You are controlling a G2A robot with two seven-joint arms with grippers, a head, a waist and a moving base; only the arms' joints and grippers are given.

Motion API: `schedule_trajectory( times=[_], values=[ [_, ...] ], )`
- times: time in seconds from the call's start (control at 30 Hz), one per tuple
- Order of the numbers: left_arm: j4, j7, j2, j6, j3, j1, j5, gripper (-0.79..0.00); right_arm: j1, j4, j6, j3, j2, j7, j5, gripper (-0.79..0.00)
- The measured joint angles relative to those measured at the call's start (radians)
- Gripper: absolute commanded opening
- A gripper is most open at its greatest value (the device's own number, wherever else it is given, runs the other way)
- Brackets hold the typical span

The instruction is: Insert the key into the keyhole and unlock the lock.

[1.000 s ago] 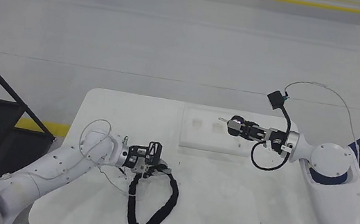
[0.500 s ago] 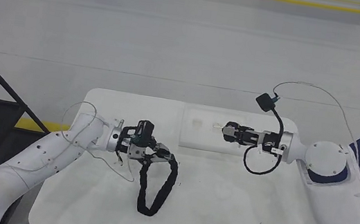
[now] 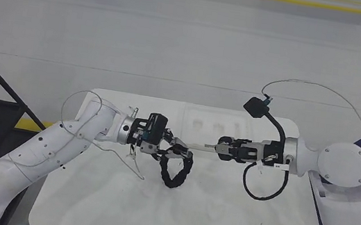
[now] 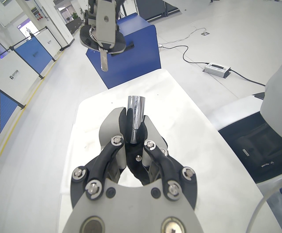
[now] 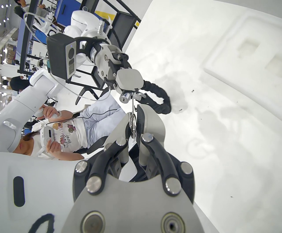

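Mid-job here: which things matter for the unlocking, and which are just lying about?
Job: lock in left gripper, with its black cable; key in right gripper.
Lying about: white foam tray on the table.

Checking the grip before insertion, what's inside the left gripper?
The lock's chrome cylinder, clamped in the left gripper, one end sticking out. Its other end is hidden by the fingers.

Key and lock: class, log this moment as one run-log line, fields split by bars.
left fingers: shut on lock | right fingers: shut on key | key: facing lock, not yet in keyhole
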Motion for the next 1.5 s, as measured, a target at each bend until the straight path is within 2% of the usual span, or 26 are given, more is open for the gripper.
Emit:
schedule_trajectory(
  times=[0.27,0.73,0.9,1.07,1.27,1.5],
  values=[
    [0.052,0.035,-0.028,0.000,0.048,-0.057,-0.045,-0.785,0.002,-0.034,0.011,0.009,0.008,0.007,-0.009,-0.785],
    [0.056,0.035,-0.028,0.003,0.049,-0.054,-0.048,-0.785,-0.007,-0.036,0.015,0.007,0.009,-0.006,-0.022,-0.785],
    [0.045,-0.037,-0.029,0.028,0.025,-0.015,-0.118,-0.785,-0.025,-0.104,0.101,0.025,0.019,-0.004,-0.058,-0.785],
    [0.000,-0.084,-0.040,0.070,0.019,0.002,-0.106,-0.785,-0.025,-0.201,0.193,0.021,0.029,0.035,-0.119,-0.785],
    [0.000,-0.019,-0.061,0.123,0.019,0.020,-0.062,-0.785,-0.017,-0.278,0.255,-0.012,0.040,0.037,-0.218,-0.785],
    [0.048,0.082,-0.082,0.119,0.017,0.023,-0.016,-0.785,-0.011,-0.305,0.282,-0.062,0.054,0.009,-0.276,-0.785]
  ],
)
